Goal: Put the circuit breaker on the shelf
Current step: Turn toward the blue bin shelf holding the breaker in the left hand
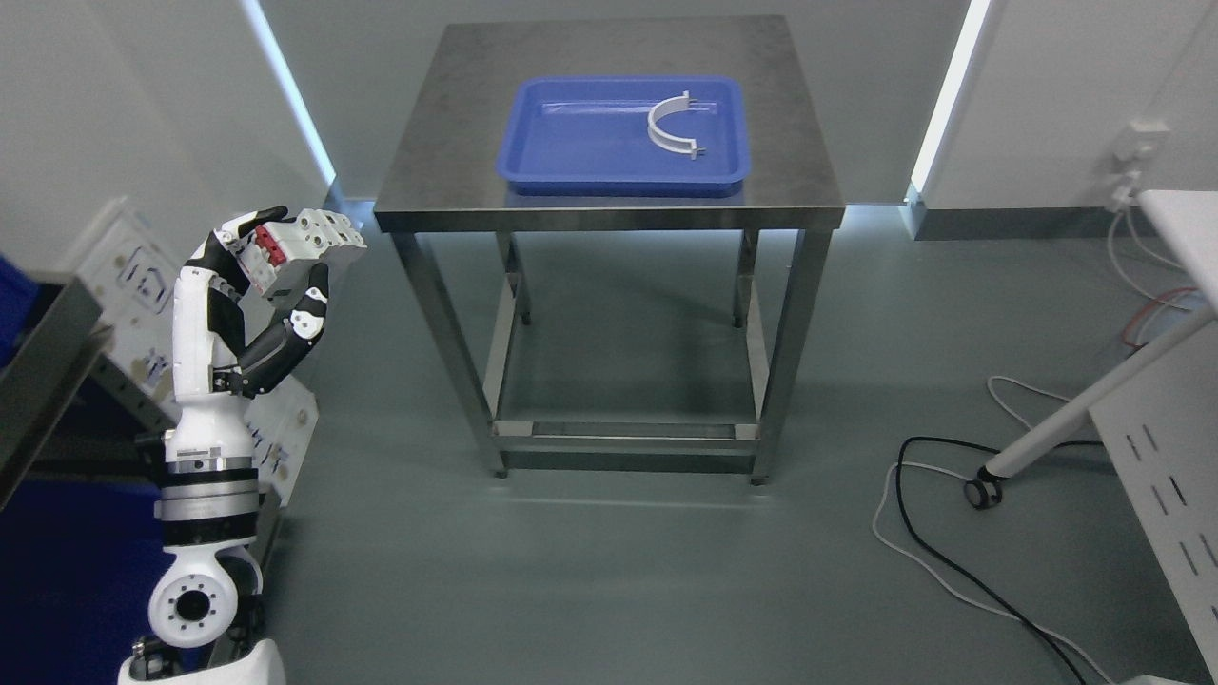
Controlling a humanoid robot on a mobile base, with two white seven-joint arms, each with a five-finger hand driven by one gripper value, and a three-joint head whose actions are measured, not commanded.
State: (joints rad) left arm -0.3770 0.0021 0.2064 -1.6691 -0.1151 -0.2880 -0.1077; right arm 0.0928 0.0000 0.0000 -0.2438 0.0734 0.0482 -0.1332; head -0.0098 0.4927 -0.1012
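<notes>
Open floor ahead, steel table dead centre, clutter crowding both flanks.

The left hand is up at nine o'clock, fingers wrapped round the circuit breaker, with clear air between it and the table corner well beyond it. On the tabletop at twelve o'clock the blue tray takes the middle, a white curved clamp lying in it (bare steel shows all round the tray). Under the top, the frame stands open between the legs. At eight o'clock a dark shelf edge and white panels hem the arm. At four o'clock, cables trail across the floor by a castor leg.
</notes>
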